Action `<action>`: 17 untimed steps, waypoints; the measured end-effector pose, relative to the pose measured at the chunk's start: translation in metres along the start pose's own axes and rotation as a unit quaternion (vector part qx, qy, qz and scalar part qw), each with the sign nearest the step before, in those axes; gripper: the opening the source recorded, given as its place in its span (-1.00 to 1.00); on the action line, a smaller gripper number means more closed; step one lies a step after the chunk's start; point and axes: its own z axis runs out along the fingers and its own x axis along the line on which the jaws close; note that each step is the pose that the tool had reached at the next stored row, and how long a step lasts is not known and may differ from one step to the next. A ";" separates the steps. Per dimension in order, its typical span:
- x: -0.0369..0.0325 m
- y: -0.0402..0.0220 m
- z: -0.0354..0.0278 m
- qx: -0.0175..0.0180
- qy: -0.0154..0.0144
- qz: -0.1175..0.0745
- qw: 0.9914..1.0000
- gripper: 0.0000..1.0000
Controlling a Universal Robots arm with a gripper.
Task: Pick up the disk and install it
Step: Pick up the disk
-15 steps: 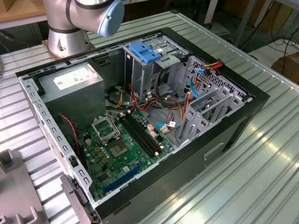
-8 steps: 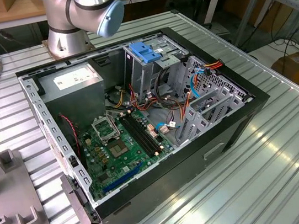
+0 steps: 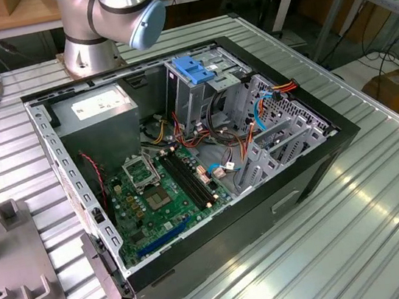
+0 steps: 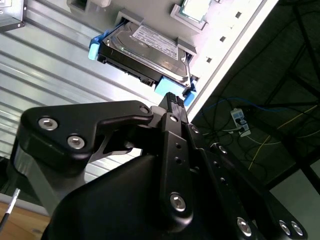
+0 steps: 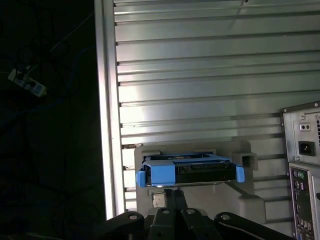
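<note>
disk [image 4: 150, 50]: grey metal drive with a pale label, standing on edge in a pale grey holder [image 4: 150, 14]; in the first wrist view it is seen end-on [image 5: 205, 172], seated on the same holder [image 5: 250, 205] and well apart from the case.
blue rails [image 4: 95, 49]: bright plastic along the disk's sides and across its near end.
table [image 5: 200, 75]: ribbed metal; the holder sits near its edge.
gripper [image 4: 172, 97]: black fingers, tips just beside the near blue rail; contact cannot be told. Also seen in the first wrist view [image 5: 175, 192].
jaws: drawn narrow, fingers side by side, nothing held between them.
computer case [image 3: 222, 254]: open, lying on its side, mid-table in the exterior view; rear panel [image 5: 302, 165] in the first wrist view.
motherboard [image 3: 157, 192]: green, on the case floor.
power supply [image 3: 93, 108]: at the motherboard's 11 o'clock.
drive cage [image 3: 193, 102]: at the motherboard's 1 o'clock, blue latch [image 3: 192, 69] on top.
arm [image 3: 110, 17]: base joints at the case's 11 o'clock.
grey block [image 3: 13, 276]: on the table at the case's 8 o'clock.
</note>
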 end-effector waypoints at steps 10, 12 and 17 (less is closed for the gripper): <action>0.0002 0.0000 0.0000 -0.001 0.001 -0.033 0.999 -0.79; 0.0001 0.0000 0.0000 -0.001 0.002 -0.045 0.999 -0.79; 0.0001 0.0000 0.0000 -0.002 0.004 -0.086 0.996 -0.79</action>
